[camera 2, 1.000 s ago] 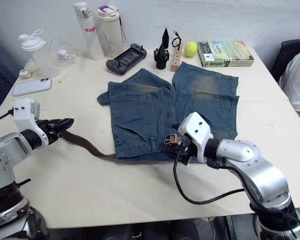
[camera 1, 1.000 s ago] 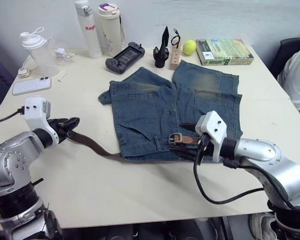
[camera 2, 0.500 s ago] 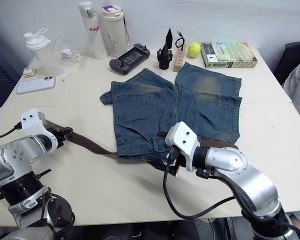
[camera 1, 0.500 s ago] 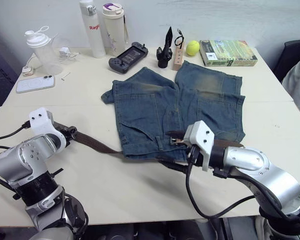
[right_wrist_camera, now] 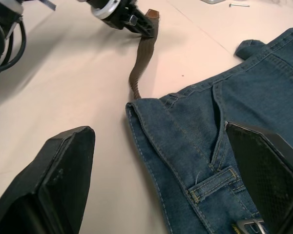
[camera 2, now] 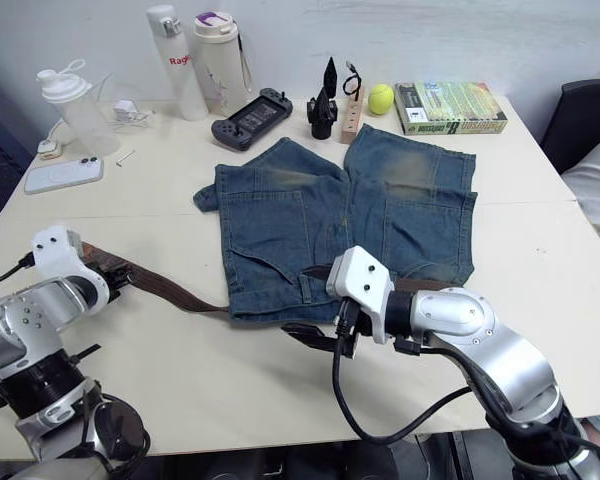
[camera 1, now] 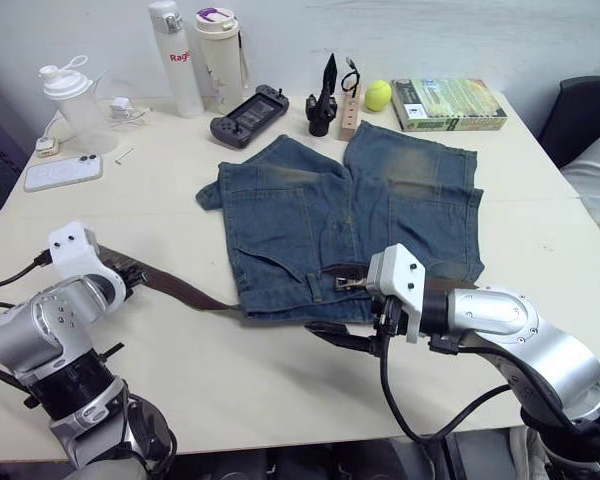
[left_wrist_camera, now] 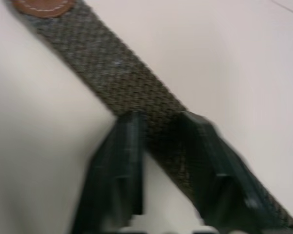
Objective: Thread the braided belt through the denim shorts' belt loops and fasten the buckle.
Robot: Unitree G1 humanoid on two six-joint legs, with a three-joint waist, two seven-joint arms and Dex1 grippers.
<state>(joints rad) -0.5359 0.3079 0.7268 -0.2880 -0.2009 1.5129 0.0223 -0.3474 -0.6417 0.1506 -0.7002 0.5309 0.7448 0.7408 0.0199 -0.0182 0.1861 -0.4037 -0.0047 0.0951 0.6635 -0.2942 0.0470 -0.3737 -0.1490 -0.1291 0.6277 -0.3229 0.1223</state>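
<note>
Head views: the denim shorts (camera 1: 350,225) lie flat mid-table, waistband toward the robot, legs toward the far edge, tan-worn patches on the faded blue. The braided belt (camera 1: 185,292) runs from the waistband's left corner out over bare table to the left gripper (camera 1: 126,281), whose fingers are closing on it near the leather tip. The buckle (camera 1: 346,281) sits on the waistband's front, just beside the right gripper (camera 1: 378,330) — its fingers wide apart, holding nothing.

Left wrist view: two dark fingers (left_wrist_camera: 122,161) close on either side of the woven strap, the stitched brown tip at the far end. Weave looks coarse, limp.

Right wrist view: both fingers (right_wrist_camera: 63,170) splayed over the waistband corner, one of the belt loops (right_wrist_camera: 215,183) standing near the pocket edge, buckle frame at the lower rim. Belt emerges from the waistband corner and snakes off to the left gripper.

Handling, as judged: belt is light, soft, likely to sag and twist — best taken close behind the stiffer leather tip for feeding through loops. Denim is heavier, floppy, apt to bunch when the strap drags, so pin the waistband by a loop w/ the free gripper. Buckle is rigid, small, prob. slippery metal.
</note>
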